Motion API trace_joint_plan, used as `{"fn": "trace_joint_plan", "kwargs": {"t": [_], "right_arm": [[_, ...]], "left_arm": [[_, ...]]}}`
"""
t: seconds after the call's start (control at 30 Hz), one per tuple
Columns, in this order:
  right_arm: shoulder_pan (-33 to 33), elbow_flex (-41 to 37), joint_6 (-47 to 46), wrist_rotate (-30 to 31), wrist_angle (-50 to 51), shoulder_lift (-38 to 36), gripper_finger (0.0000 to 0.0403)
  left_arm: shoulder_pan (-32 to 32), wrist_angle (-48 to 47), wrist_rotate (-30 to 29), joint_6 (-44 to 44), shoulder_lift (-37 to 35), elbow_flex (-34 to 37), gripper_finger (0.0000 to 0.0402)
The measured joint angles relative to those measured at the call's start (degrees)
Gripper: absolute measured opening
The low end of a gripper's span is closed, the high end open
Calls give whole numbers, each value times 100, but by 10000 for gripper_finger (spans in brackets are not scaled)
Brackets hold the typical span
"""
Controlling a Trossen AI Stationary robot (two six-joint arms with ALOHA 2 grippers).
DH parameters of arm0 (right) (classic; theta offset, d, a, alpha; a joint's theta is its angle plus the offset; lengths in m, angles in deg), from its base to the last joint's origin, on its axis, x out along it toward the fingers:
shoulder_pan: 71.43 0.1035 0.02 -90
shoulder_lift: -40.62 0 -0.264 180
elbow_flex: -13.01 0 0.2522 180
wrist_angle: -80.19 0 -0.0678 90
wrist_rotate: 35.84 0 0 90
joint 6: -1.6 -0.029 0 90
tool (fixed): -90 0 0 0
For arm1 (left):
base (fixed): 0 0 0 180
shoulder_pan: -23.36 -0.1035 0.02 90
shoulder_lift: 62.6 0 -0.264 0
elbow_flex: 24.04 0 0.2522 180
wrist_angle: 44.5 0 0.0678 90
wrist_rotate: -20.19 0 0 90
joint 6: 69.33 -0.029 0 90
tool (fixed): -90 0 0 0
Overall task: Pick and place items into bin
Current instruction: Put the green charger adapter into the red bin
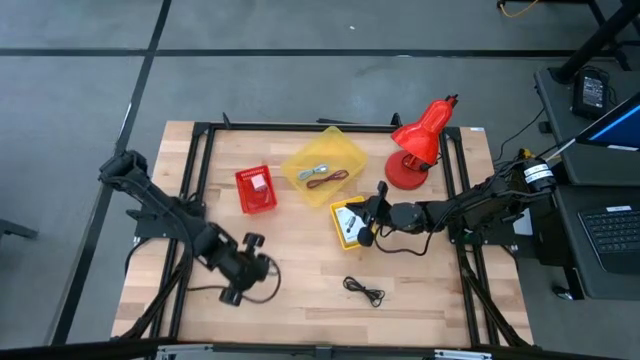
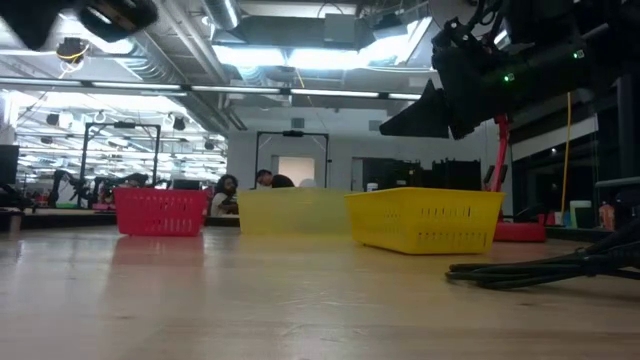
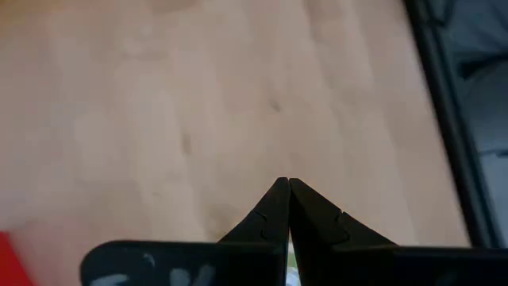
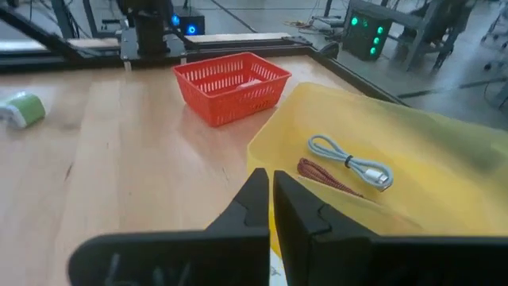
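My right gripper (image 1: 372, 214) (image 4: 270, 179) is shut, with nothing seen between its fingers. It hovers over a small yellow basket (image 1: 347, 224) (image 2: 425, 220) that holds a white printed card. Just past it is the large pale yellow bin (image 1: 325, 172) (image 4: 373, 159), where a grey cable (image 4: 349, 163) and a dark red cord (image 4: 325, 179) lie on the floor. My left gripper (image 1: 250, 266) (image 3: 287, 187) is shut above bare wood near the table's near-left part. A small green and white object (image 4: 20, 107) and a black cord (image 1: 365, 291) lie on the tabletop.
A red basket (image 1: 256, 188) (image 4: 230, 83) with a white card stands left of the yellow bin. The red desk lamp (image 1: 418, 145) stands at the far right, and arm cables trail by the table's right edge (image 2: 550, 268). People sit in the room beyond the table.
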Motion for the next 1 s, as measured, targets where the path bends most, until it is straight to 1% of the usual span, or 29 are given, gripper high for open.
{"fn": "trace_joint_plan", "kwargs": {"t": [0.13, 0.3, 0.47, 0.67, 0.83, 1.0], "right_arm": [[7, 0, -217, 0, 4, 0, 5], [43, 0, -396, -168, 5, 0, 5], [175, 0, -603, -201, 7, 0, 5], [435, 0, -856, -204, 94, 0, 5], [520, 0, -890, -201, 136, 0, 5], [520, 0, -890, -199, 140, 0, 5]], "left_arm": [[461, -133, 5, 14, 232, -247, 3], [843, -175, 3, 26, 278, -261, 3], [1024, -177, -163, 167, 278, -261, 3], [1037, -304, -181, 150, 278, -261, 6], [1024, -322, -216, 256, 278, -261, 35], [1021, -323, -582, 263, 278, -261, 84]]}}
